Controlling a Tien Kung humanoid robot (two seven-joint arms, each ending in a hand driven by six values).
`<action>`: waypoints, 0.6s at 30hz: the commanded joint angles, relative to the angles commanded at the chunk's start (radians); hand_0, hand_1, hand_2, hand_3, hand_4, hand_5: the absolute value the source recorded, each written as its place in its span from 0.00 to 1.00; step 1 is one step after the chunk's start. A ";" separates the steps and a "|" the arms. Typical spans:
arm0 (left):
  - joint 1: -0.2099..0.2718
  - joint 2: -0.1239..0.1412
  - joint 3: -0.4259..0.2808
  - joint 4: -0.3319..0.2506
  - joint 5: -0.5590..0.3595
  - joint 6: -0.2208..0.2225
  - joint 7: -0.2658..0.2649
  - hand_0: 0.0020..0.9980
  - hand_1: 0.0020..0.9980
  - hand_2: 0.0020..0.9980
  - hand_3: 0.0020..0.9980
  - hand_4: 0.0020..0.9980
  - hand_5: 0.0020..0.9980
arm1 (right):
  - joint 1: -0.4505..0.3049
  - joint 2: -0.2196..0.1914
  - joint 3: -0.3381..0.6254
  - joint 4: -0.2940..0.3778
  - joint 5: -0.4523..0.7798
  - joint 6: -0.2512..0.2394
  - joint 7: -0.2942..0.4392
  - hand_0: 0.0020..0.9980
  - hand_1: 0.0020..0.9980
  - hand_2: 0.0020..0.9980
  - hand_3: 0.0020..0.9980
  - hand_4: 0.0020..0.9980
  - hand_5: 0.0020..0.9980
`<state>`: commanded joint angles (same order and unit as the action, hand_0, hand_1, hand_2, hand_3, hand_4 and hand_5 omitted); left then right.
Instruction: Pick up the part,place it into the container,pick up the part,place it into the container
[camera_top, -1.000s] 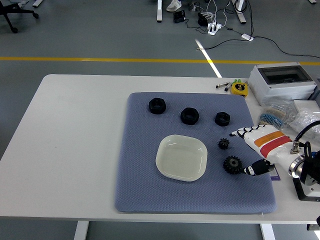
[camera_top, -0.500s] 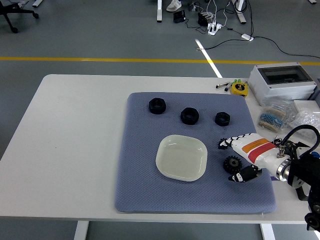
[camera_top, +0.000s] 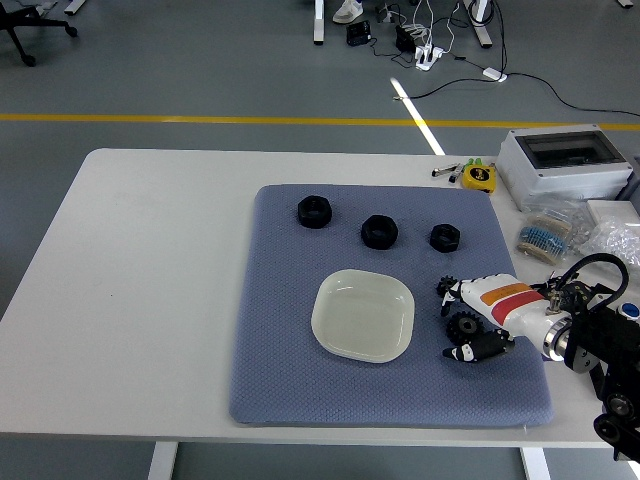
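Blue mat (camera_top: 270, 380) is lying on the white surface (camera_top: 150, 290). Three black nuts (camera_top: 379, 231) are sitting along the mat's far edge. Cream container (camera_top: 363, 315) at mat centre is showing nothing inside, so no part placed yet; both placements left, judging by this. Small gear (camera_top: 446, 288) and larger gear (camera_top: 463, 325) are sitting near the mat's right edge. Right hand (camera_top: 478, 322) is reaching over the larger gear, fingers (camera_top: 478, 347) curling around it; full grip, cannot tell. Left arm not visible.
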<state>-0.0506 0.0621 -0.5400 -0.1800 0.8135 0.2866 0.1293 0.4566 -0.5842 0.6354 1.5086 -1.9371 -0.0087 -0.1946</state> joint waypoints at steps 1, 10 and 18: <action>0.000 0.001 0.001 0.000 0.000 0.000 0.000 0.69 0.66 0.70 0.56 0.64 0.58 | 0.003 0.003 -0.002 -0.008 0.009 -0.003 0.001 0.64 0.68 0.73 0.61 0.89 0.43; -0.004 0.003 0.015 0.000 -0.009 0.001 -0.005 0.69 0.65 0.69 0.56 0.64 0.58 | 0.016 0.015 -0.008 -0.058 0.042 -0.006 0.005 0.65 0.67 0.73 0.68 0.92 0.42; -0.008 0.002 0.028 0.000 -0.023 0.003 -0.007 0.69 0.65 0.69 0.56 0.64 0.58 | 0.004 0.006 0.016 -0.068 0.043 0.007 0.005 0.64 0.67 0.73 0.69 0.90 0.45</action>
<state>-0.0588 0.0637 -0.5119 -0.1800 0.7902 0.2893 0.1223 0.4608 -0.5779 0.6515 1.4406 -1.8946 -0.0018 -0.1897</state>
